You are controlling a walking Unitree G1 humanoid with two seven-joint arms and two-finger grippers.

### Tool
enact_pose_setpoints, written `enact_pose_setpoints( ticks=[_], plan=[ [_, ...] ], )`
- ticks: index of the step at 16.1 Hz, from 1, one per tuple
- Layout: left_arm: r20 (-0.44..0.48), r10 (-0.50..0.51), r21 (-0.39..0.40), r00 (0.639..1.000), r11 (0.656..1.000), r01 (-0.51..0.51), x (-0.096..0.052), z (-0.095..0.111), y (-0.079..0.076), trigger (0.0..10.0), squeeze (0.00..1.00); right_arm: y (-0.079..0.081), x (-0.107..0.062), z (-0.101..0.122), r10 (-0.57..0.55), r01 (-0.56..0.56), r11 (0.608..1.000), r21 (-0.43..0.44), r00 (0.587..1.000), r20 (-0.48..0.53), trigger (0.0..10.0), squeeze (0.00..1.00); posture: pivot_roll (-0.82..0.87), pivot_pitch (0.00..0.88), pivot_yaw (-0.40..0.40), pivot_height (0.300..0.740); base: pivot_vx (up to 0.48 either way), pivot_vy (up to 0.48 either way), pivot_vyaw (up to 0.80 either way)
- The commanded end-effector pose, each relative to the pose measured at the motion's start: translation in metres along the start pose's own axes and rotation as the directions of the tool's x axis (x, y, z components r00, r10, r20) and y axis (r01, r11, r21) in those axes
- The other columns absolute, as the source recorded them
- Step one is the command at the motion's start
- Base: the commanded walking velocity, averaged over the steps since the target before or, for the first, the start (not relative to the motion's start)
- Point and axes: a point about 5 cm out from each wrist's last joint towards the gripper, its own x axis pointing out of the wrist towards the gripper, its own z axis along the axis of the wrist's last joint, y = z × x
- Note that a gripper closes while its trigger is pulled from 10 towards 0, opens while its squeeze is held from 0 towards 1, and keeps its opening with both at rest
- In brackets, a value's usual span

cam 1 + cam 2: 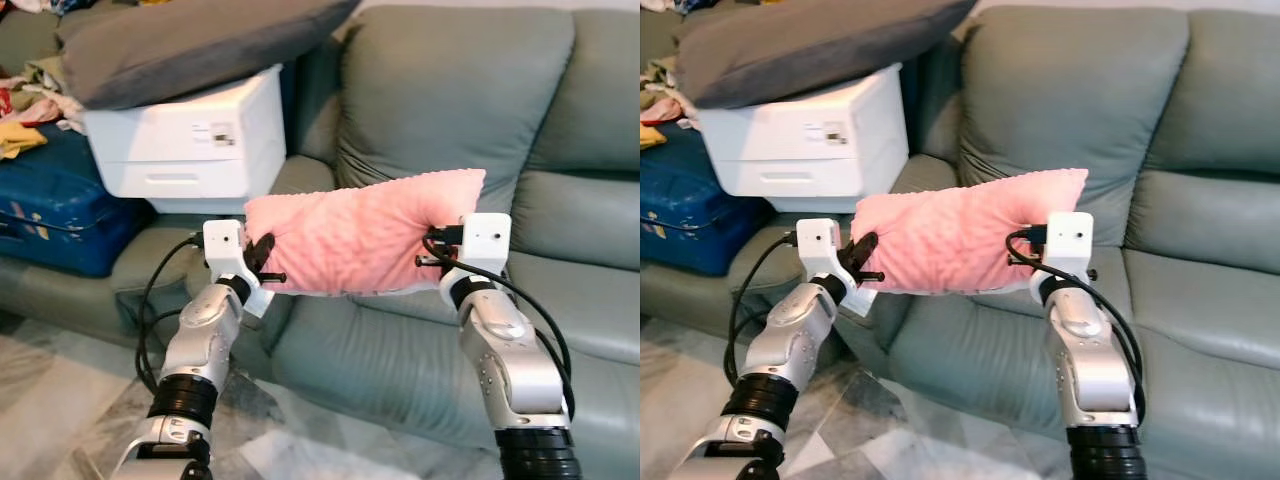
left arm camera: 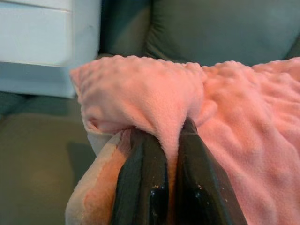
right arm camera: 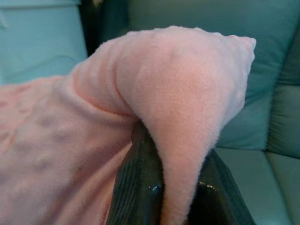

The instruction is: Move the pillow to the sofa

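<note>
A pink fuzzy pillow (image 1: pixel 355 235) hangs lengthwise between my two arms, just above the front of the grey-green sofa (image 1: pixel 470 110) seat. My left gripper (image 1: pixel 268 262) is shut on the pillow's left end; its black fingers (image 2: pixel 143 187) pinch a fold of pink fabric (image 2: pixel 140 93). At the other end my right gripper (image 1: pixel 432 250) is shut on the pillow too, fingers (image 3: pixel 140 187) squeezing a bulging fold (image 3: pixel 187 103). The pillow sags slightly in the middle.
A white box (image 1: pixel 195 140) sits on the sofa's left seat with a large grey cushion (image 1: pixel 190 40) on top. A blue suitcase (image 1: pixel 55 210) with clothes piled on it stands at the far left. Marble floor (image 1: pixel 300 440) lies below my arms.
</note>
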Motion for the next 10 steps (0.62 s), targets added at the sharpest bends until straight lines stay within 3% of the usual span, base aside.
enact_pose_setpoints(
  ticks=[1,4,10],
  plan=[
    [0.015,0.001,0.015,1.000,1.000,-0.001,0.0011,0.0061,0.0008,10.0,0.00,0.0034,0.0008,0.0073,0.008,-0.008,1.000,0.003,0.999,0.032,10.0,0.00,-0.22,0.000,0.056,0.740,0.000,-0.394,0.00],
    [0.015,-0.001,0.012,1.000,1.000,0.001,0.0013,0.0060,0.0002,10.0,0.00,0.0031,0.0004,0.0064,0.005,-0.005,1.000,0.002,1.000,0.029,10.0,0.00,-0.22,0.000,0.057,0.740,0.000,-0.339,0.00],
    [0.037,-0.001,-0.005,0.999,1.000,0.001,0.0024,0.0109,0.0031,10.0,0.00,0.0016,0.0008,0.0071,0.001,-0.001,1.000,0.000,1.000,0.030,10.0,0.00,-0.22,0.000,0.057,0.740,0.000,0.000,0.00]
  ],
)
